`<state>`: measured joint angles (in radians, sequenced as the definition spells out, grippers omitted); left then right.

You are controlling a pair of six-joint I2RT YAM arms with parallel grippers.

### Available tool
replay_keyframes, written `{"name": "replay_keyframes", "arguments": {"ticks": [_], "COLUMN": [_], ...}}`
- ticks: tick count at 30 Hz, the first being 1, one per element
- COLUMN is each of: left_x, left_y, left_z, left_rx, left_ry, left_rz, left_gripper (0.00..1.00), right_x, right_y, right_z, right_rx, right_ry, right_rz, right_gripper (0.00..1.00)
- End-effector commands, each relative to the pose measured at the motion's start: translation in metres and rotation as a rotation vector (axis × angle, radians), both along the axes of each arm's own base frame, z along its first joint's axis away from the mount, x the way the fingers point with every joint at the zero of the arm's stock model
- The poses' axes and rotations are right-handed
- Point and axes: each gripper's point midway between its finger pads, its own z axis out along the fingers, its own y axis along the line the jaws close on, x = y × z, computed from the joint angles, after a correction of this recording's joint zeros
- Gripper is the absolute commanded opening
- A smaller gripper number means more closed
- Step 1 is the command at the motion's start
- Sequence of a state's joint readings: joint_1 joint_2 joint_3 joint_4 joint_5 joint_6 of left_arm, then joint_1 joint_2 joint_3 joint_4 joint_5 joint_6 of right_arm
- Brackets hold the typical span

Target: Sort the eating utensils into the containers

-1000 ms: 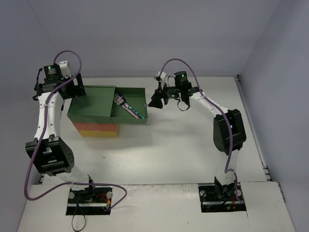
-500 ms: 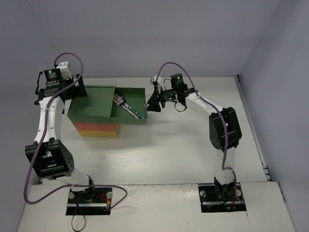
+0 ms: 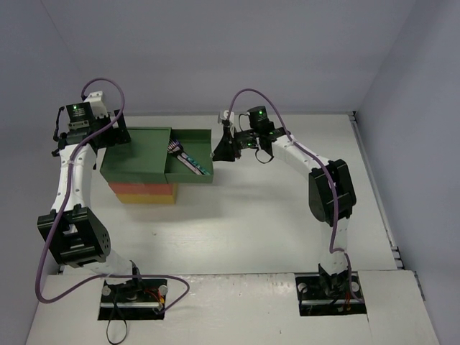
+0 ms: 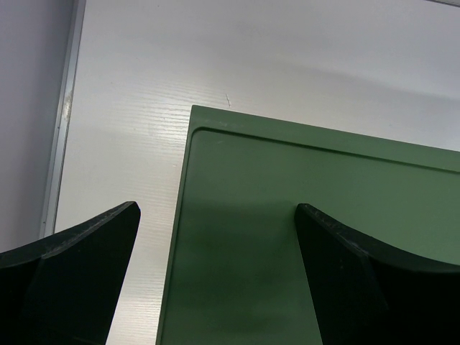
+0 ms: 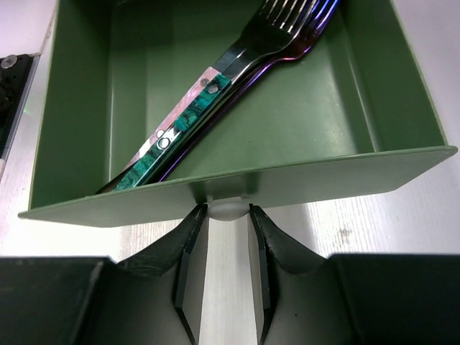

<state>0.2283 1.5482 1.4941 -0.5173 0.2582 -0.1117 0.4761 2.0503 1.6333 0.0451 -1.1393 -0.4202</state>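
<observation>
Container stack, near face: the yellow drawer (image 3: 144, 199) and the orange-red drawer (image 3: 144, 188) sit shut, low beneath the left gripper's jaws.

Right gripper (image 5: 228, 215): the jaws are drawn narrow. One finger (image 5: 188, 244) stands on either side of the small white knob (image 5: 228, 208) on the green drawer (image 5: 323, 176), with the pads touching it, so the gripper is clamped on the knob. The drawer stands pulled out, its front wall right against the fingertips.

Directly beyond these jaws, inside the drawer, lie the utensils. A fork with a green-and-pink patterned handle (image 5: 188, 115) rests on at least one iridescent purple fork (image 5: 302, 47), tines pointing away from the jaws.

Left gripper (image 4: 215, 212): the jaws are spread wide and hold nothing. They are poised over the green top (image 4: 323, 187), whose corner lies just beyond the fingertips. The white table (image 4: 144, 86) lies past it.
</observation>
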Motion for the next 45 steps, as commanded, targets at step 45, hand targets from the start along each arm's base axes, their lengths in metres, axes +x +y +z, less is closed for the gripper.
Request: {"name": "replay_keyframes", "arguments": {"ticks": [45], "left_x": [0.002], "left_y": [-0.022], "left_z": [0.018], "left_rx": [-0.098], "left_ry": [-0.064], "left_rz": [-0.044], "left_gripper": [0.87], "right_x": [0.009], "right_y": [0.128], "right_z": [0.113], "right_rx": [0.121], "right_ry": [-0.239], "right_rz": [-0.126], "right_gripper": [0.42]}}
